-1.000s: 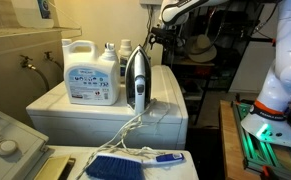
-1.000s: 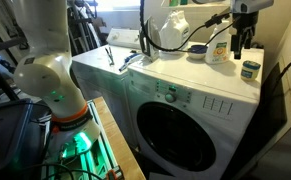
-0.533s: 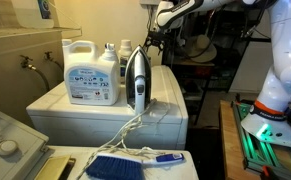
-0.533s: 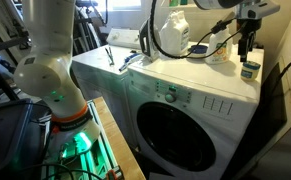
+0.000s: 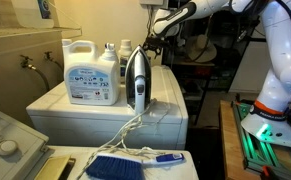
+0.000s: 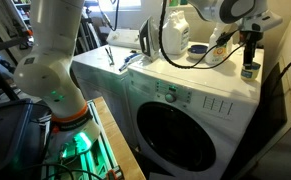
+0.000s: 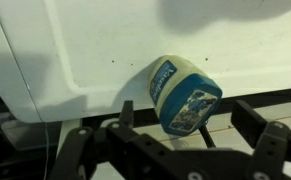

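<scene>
In an exterior view, your gripper (image 5: pixel 149 40) hangs over the far edge of the washing machine (image 5: pixel 105 118), behind the upright iron (image 5: pixel 135 80) and past the big detergent jug (image 5: pixel 92 72). From this side you cannot make out how wide the jaws stand, and what lies under them is hidden behind the iron. In an exterior view from the machine's front, the gripper (image 6: pixel 250 59) points straight down at the right-hand edge of the washer's top (image 6: pixel 185 75), close to the wall. The small jar (image 6: pixel 249 71) stands directly beneath it, with the fingertips just above its lid; you cannot tell from here whether they touch it. A small bottle (image 6: pixel 217 47) stands near the jar, a little further in along the top. In the wrist view, your gripper (image 7: pixel 185 108) is spread wide, with one of its fingers (image 7: pixel 126 110) on each side of the small jar (image 7: pixel 185 92) and a clear gap between each finger and the jar's blue-labelled side. The jar sits on the white top close to its edge, centred between the jaws, and nothing is gripped.
</scene>
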